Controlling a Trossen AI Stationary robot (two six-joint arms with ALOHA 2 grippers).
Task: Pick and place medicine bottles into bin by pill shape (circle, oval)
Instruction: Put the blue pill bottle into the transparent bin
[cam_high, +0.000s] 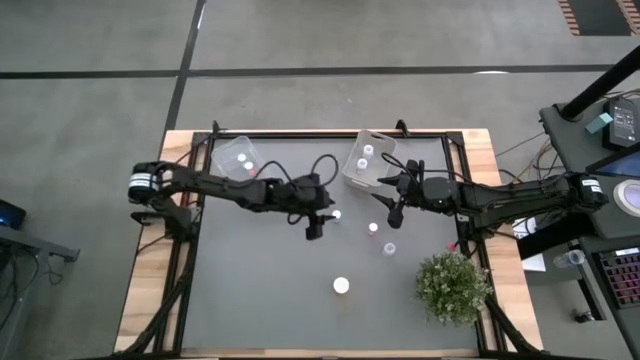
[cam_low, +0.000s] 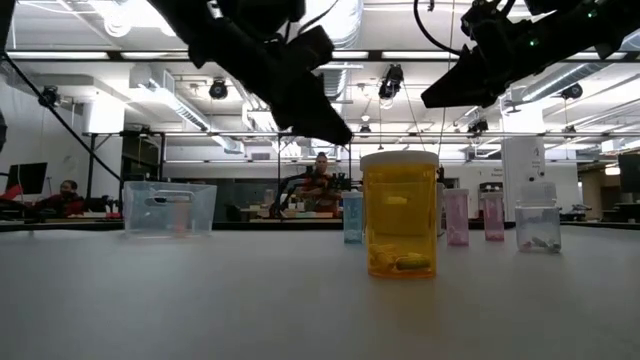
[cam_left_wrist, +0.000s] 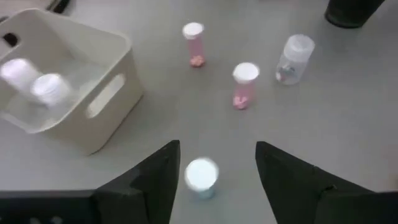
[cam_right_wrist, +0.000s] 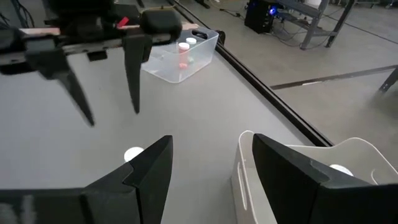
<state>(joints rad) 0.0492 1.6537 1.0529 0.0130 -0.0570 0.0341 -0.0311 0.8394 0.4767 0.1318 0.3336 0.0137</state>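
Several small bottles stand upright on the grey table. A pale blue white-capped bottle stands on the table below my left gripper, which is open and raised above it. Two pink bottles and a clear one stand beyond it. An amber bottle stands nearer the front edge. My right gripper is open and empty, raised in the air beside the white bin.
The white bin holds two white-capped bottles. A clear bin at the far left holds bottles, one red. A bushy green plant stands at the near right. The two arms face each other over the table's middle.
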